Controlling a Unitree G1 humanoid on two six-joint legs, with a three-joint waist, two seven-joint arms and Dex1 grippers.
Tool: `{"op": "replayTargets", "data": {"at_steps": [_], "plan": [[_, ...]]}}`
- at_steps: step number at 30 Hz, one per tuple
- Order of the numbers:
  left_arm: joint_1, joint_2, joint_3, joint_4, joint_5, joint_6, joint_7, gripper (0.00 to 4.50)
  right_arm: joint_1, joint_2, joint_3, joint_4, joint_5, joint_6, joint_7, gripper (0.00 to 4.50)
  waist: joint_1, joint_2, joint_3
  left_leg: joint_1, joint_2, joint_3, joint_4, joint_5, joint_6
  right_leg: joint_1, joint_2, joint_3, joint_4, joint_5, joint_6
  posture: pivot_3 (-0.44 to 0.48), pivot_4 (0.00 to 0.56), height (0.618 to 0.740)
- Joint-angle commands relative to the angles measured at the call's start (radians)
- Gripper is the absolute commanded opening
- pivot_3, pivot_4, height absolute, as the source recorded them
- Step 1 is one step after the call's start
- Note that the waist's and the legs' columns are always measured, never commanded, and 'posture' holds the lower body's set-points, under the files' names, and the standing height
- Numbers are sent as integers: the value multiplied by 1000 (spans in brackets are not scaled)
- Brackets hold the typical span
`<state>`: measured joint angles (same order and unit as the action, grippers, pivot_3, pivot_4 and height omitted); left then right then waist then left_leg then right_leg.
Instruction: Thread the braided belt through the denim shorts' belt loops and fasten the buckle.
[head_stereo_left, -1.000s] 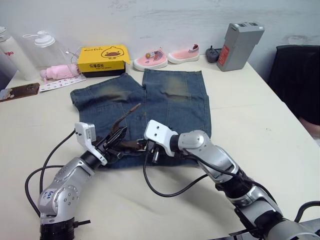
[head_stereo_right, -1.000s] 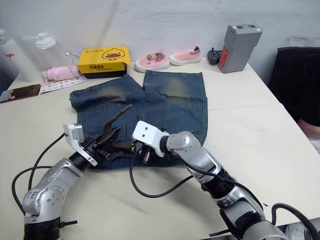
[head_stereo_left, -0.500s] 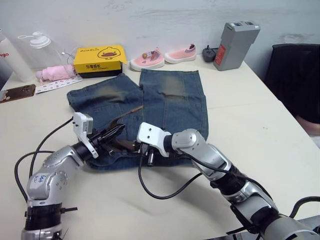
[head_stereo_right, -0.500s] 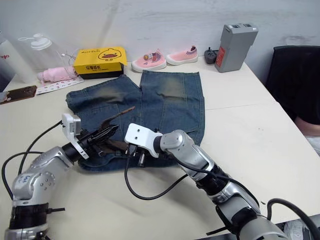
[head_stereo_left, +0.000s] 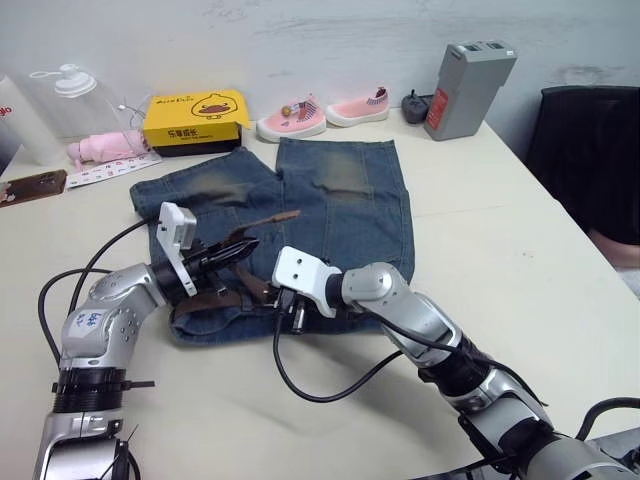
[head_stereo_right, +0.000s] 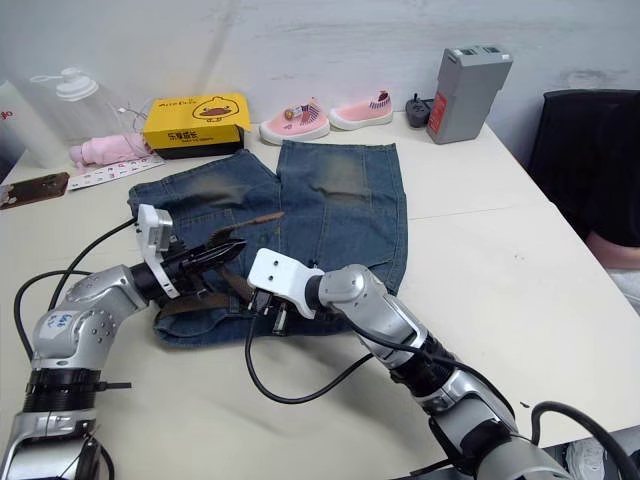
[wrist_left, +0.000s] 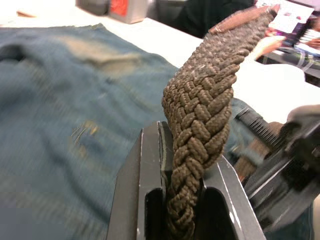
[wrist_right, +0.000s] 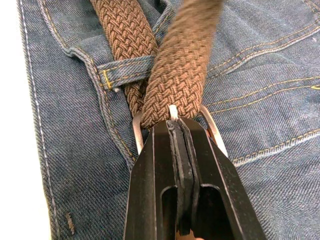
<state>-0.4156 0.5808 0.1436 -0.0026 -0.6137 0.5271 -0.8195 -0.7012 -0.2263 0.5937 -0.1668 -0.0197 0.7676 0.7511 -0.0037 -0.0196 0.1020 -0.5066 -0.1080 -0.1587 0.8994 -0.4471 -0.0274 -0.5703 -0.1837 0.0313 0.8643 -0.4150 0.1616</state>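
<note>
Belt (head_stereo_left: 262, 219) work is at the fastening stage: the braid already lies along the waistband of the shorts (head_stereo_left: 340, 200) on the desk (head_stereo_left: 500, 230), passing under a loop (wrist_right: 125, 70), and its free end rises off the cloth.

On the left, the left claw (wrist_left: 187, 165) is clamped on the braid a little below the leather tip (wrist_left: 240, 19), holding that end up and angled toward the right.

Just beside it, the right claw (wrist_right: 177, 135) is closed at the buckle (wrist_right: 172, 116), pinning the silver frame against the denim where the braid enters it.

To do this well, I judge the left claw should draw the end steadily and in line with the frame, without twisting the weave, while the right keeps the buckle flat so the prong can find a gap in the braid.
</note>
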Motion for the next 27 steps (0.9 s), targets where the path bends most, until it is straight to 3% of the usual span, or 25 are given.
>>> {"op": "replayTargets", "data": {"at_steps": [1,15,27], "plan": [[-31,-7,-1,-68,-14,4,-10,0,3,-13,76,54,-20,44,30,79,-1,0,0,0,0,0,0,0,0,0,0,0,0,0,0,0,150,636],[-136,19,-41,-27,-5,24,-123,0,-223,35,276,424,-91,-57,302,79,-24,0,0,9,1,1,-8,3,-4,3,1,0,1,0,0,0,150,636],[-407,91,-193,275,119,-48,-479,0,-214,102,327,587,-218,-216,425,79,-29,6,-9,14,0,1,-10,2,-3,4,2,0,1,0,0,0,150,636]]}}
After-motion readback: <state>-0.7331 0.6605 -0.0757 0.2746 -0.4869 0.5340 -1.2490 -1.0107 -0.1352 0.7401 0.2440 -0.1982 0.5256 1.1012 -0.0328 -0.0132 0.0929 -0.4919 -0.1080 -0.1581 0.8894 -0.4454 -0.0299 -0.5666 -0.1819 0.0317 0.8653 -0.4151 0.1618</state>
